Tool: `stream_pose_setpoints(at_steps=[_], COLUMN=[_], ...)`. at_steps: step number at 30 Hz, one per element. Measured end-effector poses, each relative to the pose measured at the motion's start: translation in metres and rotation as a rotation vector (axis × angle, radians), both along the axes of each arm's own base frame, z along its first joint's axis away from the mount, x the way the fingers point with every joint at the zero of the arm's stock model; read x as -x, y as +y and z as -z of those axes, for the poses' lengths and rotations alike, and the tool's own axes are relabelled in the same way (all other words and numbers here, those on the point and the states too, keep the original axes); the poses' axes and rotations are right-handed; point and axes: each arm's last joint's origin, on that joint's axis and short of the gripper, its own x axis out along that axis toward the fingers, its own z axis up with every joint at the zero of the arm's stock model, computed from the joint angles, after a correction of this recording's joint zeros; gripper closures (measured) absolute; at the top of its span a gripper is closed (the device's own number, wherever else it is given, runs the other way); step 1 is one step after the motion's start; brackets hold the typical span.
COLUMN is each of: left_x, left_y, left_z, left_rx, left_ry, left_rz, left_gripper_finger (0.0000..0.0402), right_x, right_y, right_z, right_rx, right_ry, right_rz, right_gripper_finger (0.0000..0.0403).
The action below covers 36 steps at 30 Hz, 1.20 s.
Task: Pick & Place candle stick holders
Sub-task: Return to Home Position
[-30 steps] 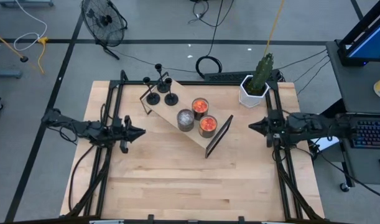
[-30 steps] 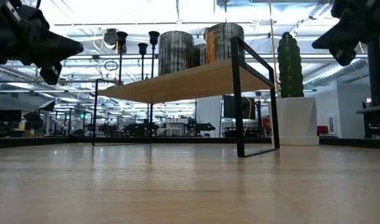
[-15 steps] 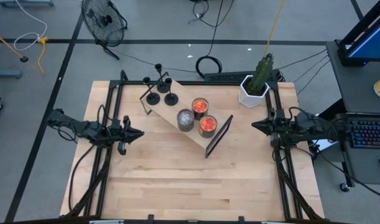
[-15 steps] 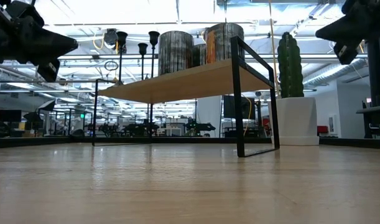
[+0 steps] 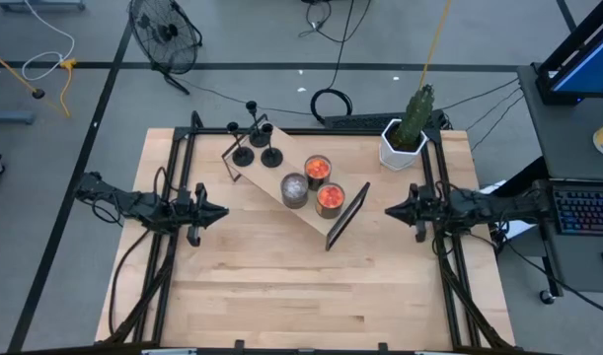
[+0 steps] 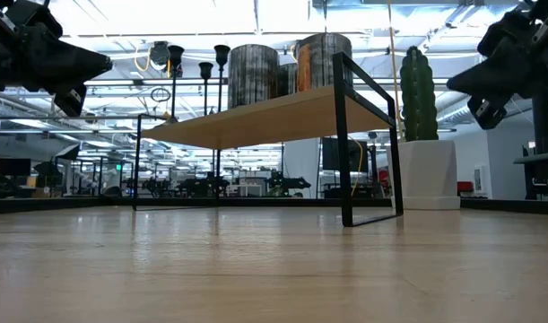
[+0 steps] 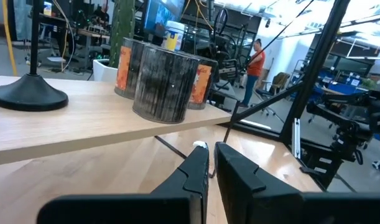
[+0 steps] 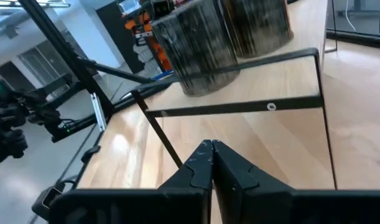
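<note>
Three black candle stick holders (image 5: 243, 153) (image 5: 261, 133) (image 5: 272, 155) stand on their round bases at the far left end of a low wooden shelf (image 5: 266, 177). In the low view their cups (image 6: 175, 52) rise above the shelf top. One holder's base (image 7: 28, 96) shows in the left wrist view. My left gripper (image 5: 222, 210) hovers shut and empty left of the shelf, above the table; it also shows in its wrist view (image 7: 211, 163). My right gripper (image 5: 390, 211) hovers shut and empty right of the shelf's black end frame (image 8: 239, 109).
Three candle jars (image 5: 318, 168) (image 5: 295, 189) (image 5: 330, 200) stand on the shelf's right half. A cactus in a white pot (image 5: 405, 138) stands at the table's far right. Bare wooden table top (image 5: 301, 286) lies toward the near edge. A person (image 7: 257, 62) stands in the room beyond.
My right gripper has moved toward the table's left edge, closer to the shelf's end frame, and has come down a little. It has stayed shut. The shelf, holders and jars have not moved.
</note>
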Motion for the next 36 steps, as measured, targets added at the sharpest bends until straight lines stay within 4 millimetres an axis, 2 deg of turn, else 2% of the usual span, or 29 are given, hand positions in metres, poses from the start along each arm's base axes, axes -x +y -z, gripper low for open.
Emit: stream_pose_setpoints(at_steps=[6,15,36], left_x=[0.0,0.0,0.0], left_y=[0.0,0.001,0.0], left_z=[0.001,0.001,0.002], left_rx=[-0.047,-0.136,-0.105], left_ry=[0.015,0.026,0.027], left_rz=[-0.003,-0.044,-0.005], left_gripper_finger=[0.0369,0.0369,0.0369], right_x=[-0.002,-0.002,-0.001], right_y=[0.0,-0.001,-0.001], right_z=[0.011,0.013,0.017], right_rx=[0.026,0.077,0.107], right_ry=[0.043,0.068,0.103], right_rz=[-0.002,0.018,0.012], right_gripper_finger=[0.0399,0.0399,0.0399])
